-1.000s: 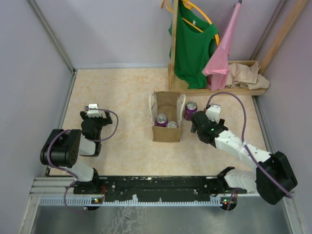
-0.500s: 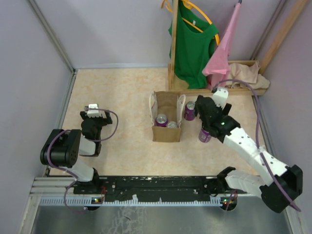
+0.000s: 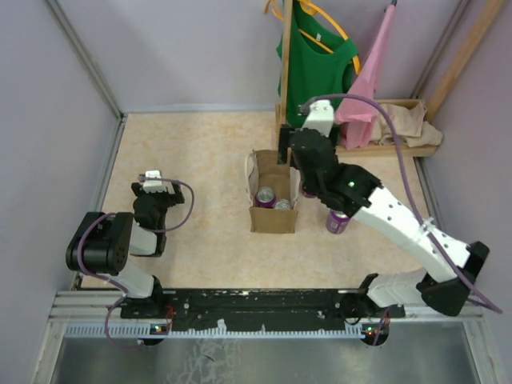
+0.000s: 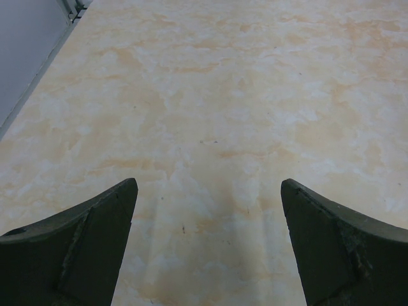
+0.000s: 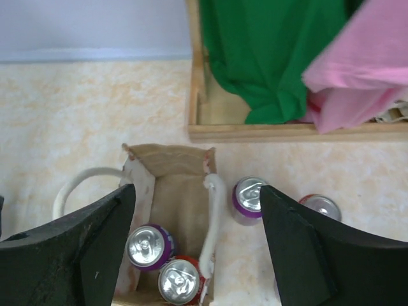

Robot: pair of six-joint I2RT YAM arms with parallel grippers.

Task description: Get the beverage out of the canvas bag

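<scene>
The tan canvas bag (image 3: 272, 214) stands open mid-table with pale loop handles; it also shows in the right wrist view (image 5: 169, 191). Inside it are a purple can (image 5: 145, 247) and a red can (image 5: 179, 280). Outside, to its right, stand a purple can (image 5: 250, 196) and two more cans (image 5: 320, 206), one of them also in the top view (image 3: 337, 222). My right gripper (image 3: 286, 156) hangs open and empty above the bag's far right edge (image 5: 197, 191). My left gripper (image 3: 152, 188) is open and empty over bare table (image 4: 207, 185), far left of the bag.
A wooden rack (image 3: 284, 88) with a green shirt (image 3: 316, 72) and a pink garment (image 3: 368, 80) stands just behind the bag, with a beige cloth (image 3: 404, 124) in its tray. Grey walls close in the left and right sides.
My right gripper left a can standing right of the bag, then rose and swung back and left to above the bag's far end. The left arm has not moved.
</scene>
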